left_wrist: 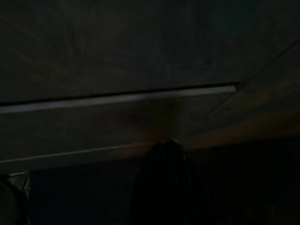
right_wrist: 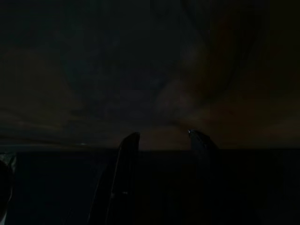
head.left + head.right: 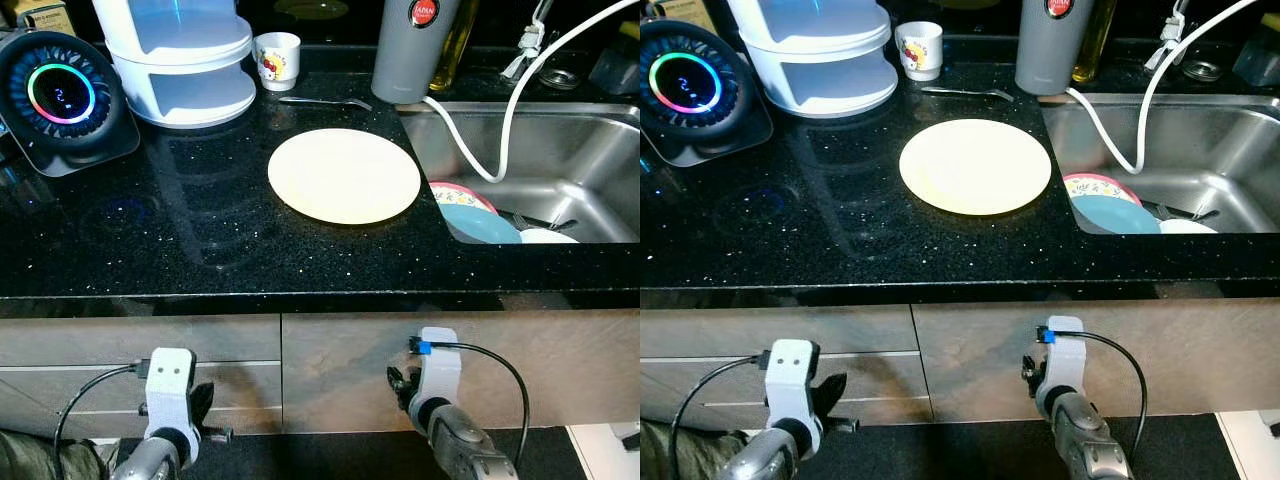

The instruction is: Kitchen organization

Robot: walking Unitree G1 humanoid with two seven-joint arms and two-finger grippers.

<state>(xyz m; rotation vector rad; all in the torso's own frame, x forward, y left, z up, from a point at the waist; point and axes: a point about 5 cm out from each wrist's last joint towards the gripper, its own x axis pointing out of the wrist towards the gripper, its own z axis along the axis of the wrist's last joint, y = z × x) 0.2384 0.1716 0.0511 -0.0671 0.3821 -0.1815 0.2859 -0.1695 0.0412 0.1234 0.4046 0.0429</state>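
From the head camera I see a black speckled bench [image 3: 200, 240] with a pale round plate [image 3: 344, 175] lying flat near its middle, just left of the steel sink [image 3: 560, 150]. Behind the plate lies a spoon [image 3: 325, 101], and beyond that stand a small printed cup [image 3: 277, 60] and a tall grey flask [image 3: 413, 50]. A white stacked container [image 3: 185, 60] sits at the back left, with a round device ringed in coloured light [image 3: 62, 95] beside it at the bench's left end. In the sink I can make out a pink-rimmed plate [image 3: 462, 193], a blue plate [image 3: 482, 225] partly over it and a white dish [image 3: 548, 236], with a white hose [image 3: 480, 150] looping down into the basin. Both my arms hang low in front of the cabinet doors [image 3: 330, 365], below the bench edge. On the right wrist camera the right tool [image 2: 161, 140] shows two fingers held apart, so it is open and empty. The left tool [image 1: 164, 154] shows as one dark shape facing the cabinet front, and I cannot tell its state.
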